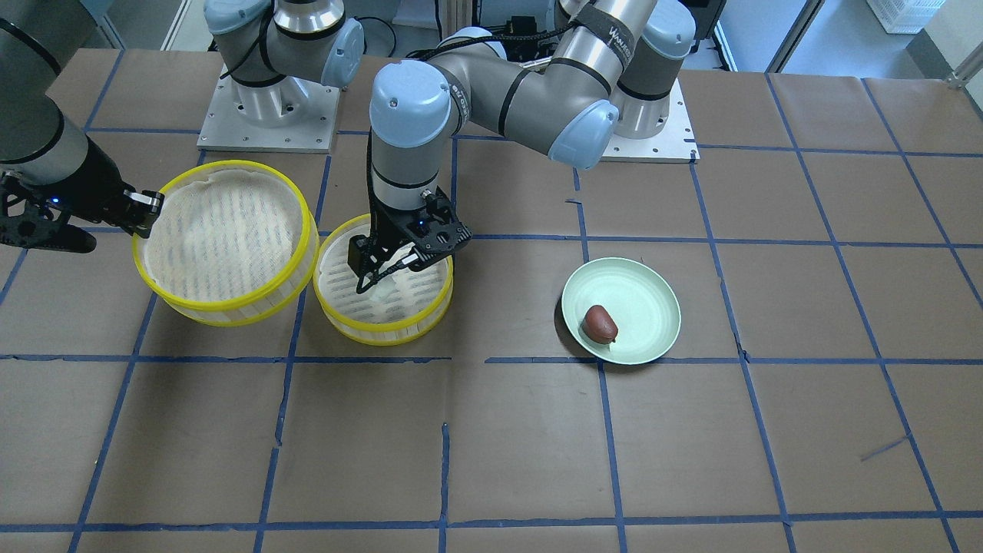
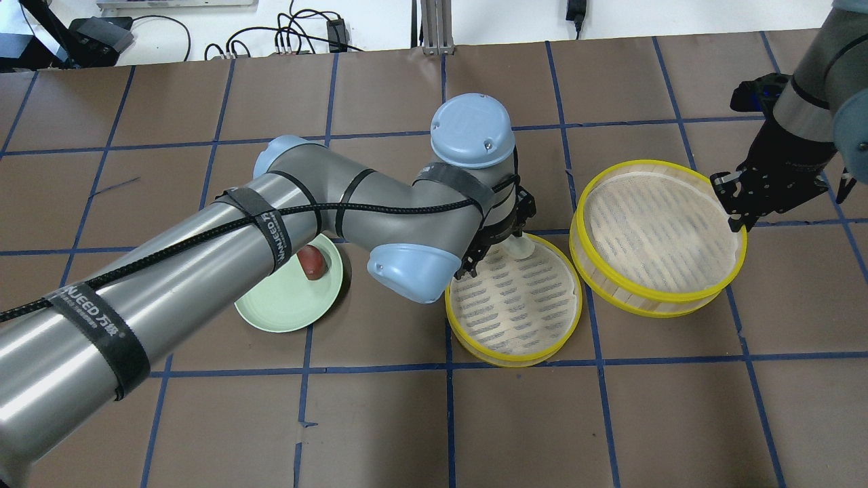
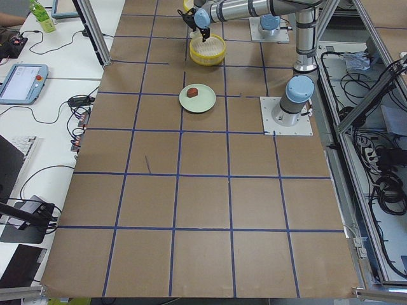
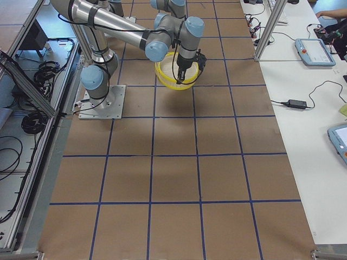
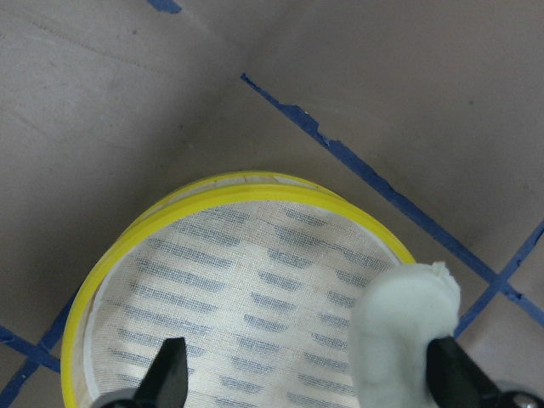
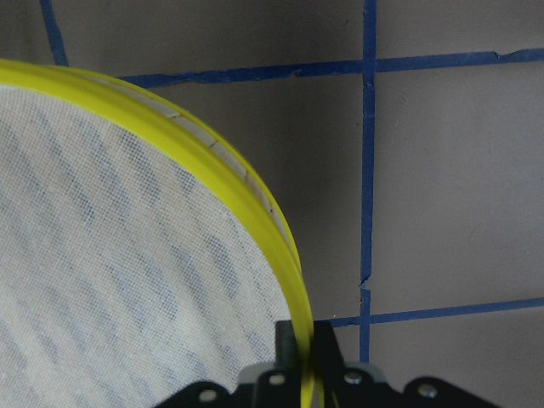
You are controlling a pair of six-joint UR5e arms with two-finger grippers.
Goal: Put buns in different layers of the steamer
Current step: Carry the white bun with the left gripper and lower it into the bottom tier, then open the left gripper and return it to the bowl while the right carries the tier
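One steamer layer (image 1: 384,332) stands on the table, also in the overhead view (image 2: 515,356). My left gripper (image 1: 382,269) is above it, open, its fingers (image 5: 170,374) wide apart. The white bun (image 5: 404,331) is in the air above the liner, against the right-hand finger and also shows in the overhead view (image 2: 521,249). My right gripper (image 2: 736,207) is shut on the rim of the second layer (image 2: 651,305), which it holds tilted beside the first; the rim (image 6: 255,204) runs between its fingers. The reddish-brown bun (image 1: 600,323) lies on the pale green plate (image 1: 649,296).
The plate (image 2: 278,315) sits to my left of the steamer layers, partly under my left arm in the overhead view. The table is brown paper with a blue tape grid. The arm bases stand at the table's robot side (image 1: 269,115).
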